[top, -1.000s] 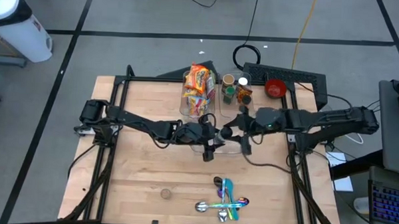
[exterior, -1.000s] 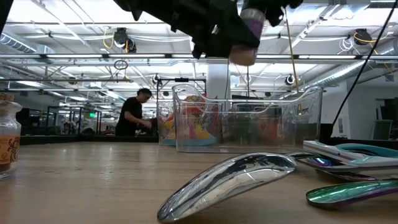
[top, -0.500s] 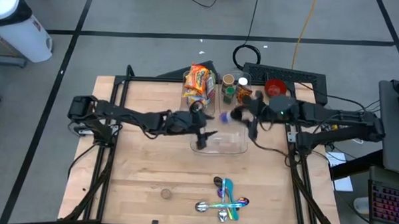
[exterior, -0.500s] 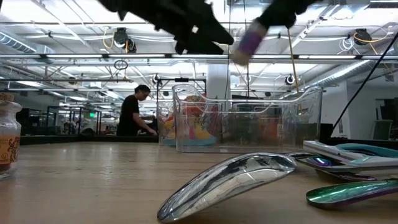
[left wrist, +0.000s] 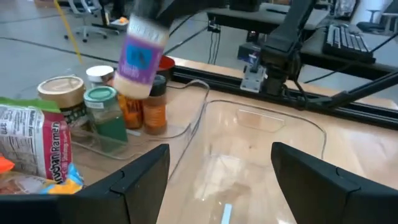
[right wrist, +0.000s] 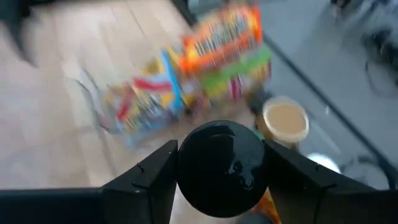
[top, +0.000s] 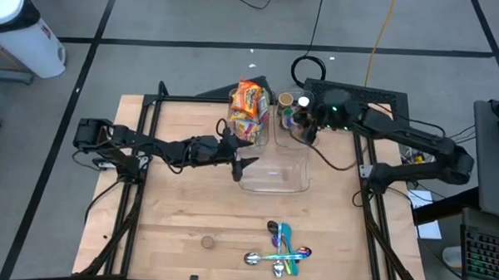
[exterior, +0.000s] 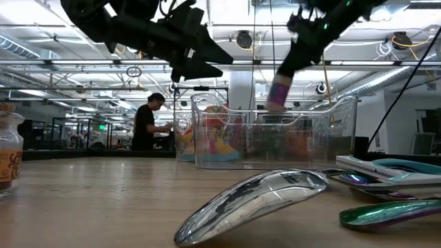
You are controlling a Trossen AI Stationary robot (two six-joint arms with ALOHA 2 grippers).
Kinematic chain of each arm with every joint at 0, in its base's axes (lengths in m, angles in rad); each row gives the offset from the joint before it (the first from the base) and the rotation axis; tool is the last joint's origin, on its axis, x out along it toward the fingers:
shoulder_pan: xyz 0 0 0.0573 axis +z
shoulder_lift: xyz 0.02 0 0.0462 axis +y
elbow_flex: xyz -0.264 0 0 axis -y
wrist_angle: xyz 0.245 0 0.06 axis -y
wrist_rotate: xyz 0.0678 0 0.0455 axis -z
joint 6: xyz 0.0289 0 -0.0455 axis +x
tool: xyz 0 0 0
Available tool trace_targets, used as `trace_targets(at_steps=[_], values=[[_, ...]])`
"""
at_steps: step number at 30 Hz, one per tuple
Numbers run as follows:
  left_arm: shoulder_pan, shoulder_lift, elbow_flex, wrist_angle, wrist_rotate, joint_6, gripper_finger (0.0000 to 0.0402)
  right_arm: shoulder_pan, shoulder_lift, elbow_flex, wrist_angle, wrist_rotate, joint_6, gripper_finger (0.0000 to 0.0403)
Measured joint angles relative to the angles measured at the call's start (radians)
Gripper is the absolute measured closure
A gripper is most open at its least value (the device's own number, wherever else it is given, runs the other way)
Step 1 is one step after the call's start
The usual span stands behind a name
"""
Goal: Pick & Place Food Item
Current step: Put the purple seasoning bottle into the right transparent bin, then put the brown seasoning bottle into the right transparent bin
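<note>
Purple label, white body on the jar (left wrist: 140, 55), black cap toward the wrist camera. Orange, green and red on the ramen pack (top: 248, 101), with blue and yellow packets below. Green lid on one spice jar (left wrist: 105, 111), tan lid on another (left wrist: 61, 91), orange contents in a third (left wrist: 154, 109). Red bowl (top: 344, 109). Clear bin (top: 275, 168), pale wood table (top: 180, 212). Spoons (top: 279, 249) flash silver, teal and rainbow. Both arms are black.

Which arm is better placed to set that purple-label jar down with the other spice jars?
Right. The right gripper already holds the purple-label jar just above the spice jars. The left gripper is open and empty over the clear bin.
</note>
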Motion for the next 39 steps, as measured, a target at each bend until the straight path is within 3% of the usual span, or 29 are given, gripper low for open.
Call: trace_targets(at_steps=[5, 9, 22, 29, 35, 39], values=[[0.002, 0.002, 0.000, 0.006, 0.002, 0.002, 0.0116, -0.102, 0.117, 0.000, 0.011, -0.136, -0.006, 0.0209], [0.002, 0.002, 0.001, -0.003, 0.002, 0.001, 0.0115, -0.129, 0.199, 0.000, 0.018, -0.167, -0.015, 0.0209], [0.002, 0.002, 0.001, -0.004, 0.001, 0.000, 0.0117, -0.133, 0.358, 0.000, 0.069, -0.167, -0.044, 0.0209], [0.002, 0.002, 0.001, -0.004, 0.000, -0.001, 0.0117, -0.133, 0.372, 0.000, 0.076, -0.168, -0.054, 0.0207], [0.001, 0.002, 0.001, -0.049, 0.000, -0.067, 0.0117, -0.133, 0.359, 0.000, 0.067, -0.167, -0.056, 0.0102], [-0.001, -0.017, 0.001, -0.116, 0.001, -0.070, 0.0117, -0.128, 0.332, 0.000, 0.068, -0.167, -0.057, 0.0059]])
